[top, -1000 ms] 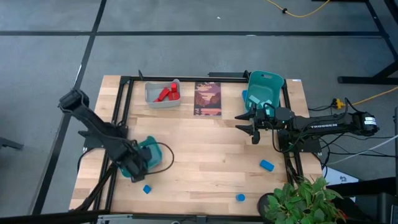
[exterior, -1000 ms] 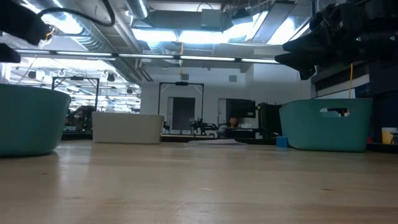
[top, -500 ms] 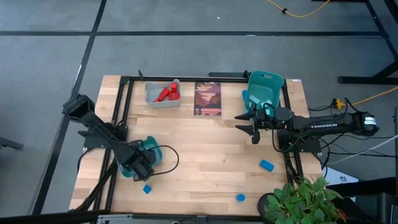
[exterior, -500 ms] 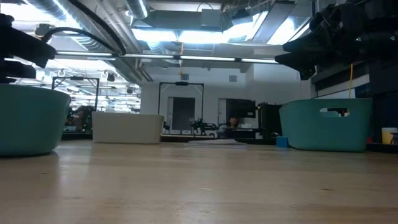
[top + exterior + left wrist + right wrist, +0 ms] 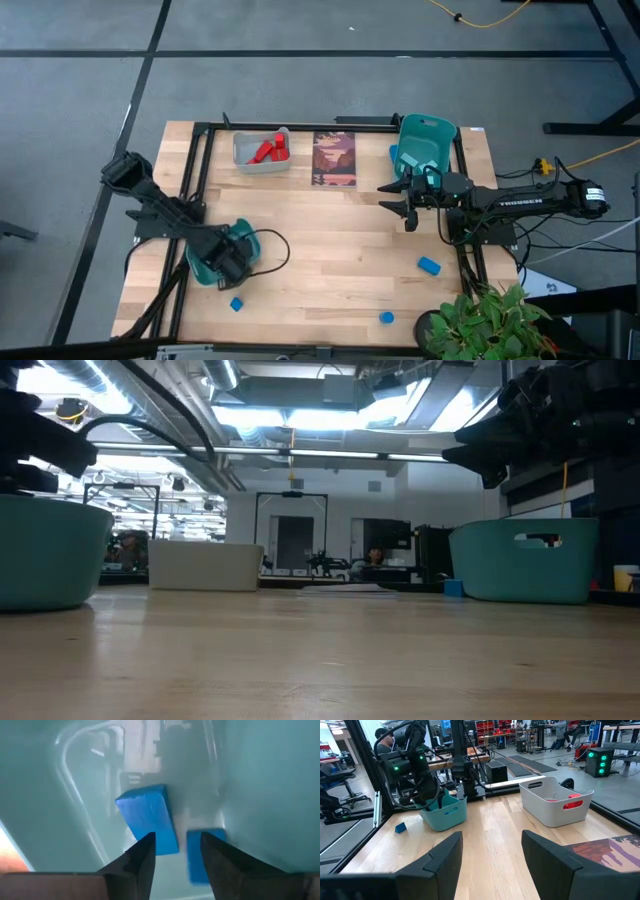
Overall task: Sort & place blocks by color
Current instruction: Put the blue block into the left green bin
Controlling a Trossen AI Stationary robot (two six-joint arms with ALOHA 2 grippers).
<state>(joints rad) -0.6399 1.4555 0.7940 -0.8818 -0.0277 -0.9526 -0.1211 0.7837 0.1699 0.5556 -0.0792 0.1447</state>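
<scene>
A: High view: where were the arms?
B: The left gripper (image 5: 228, 262) hung over the small teal bin (image 5: 245, 240), fingers apart, two blue blocks (image 5: 148, 818) loose inside. The right gripper (image 5: 398, 203) waited open beside the big teal bin (image 5: 424, 140).

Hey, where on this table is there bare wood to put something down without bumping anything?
The widest bare patch is mid-table, between the left teal bin, the picture card and the right gripper. The front edge is mostly free between the loose blue blocks. Crowded: the back edge, with grey bin, card and right teal bin.
</scene>
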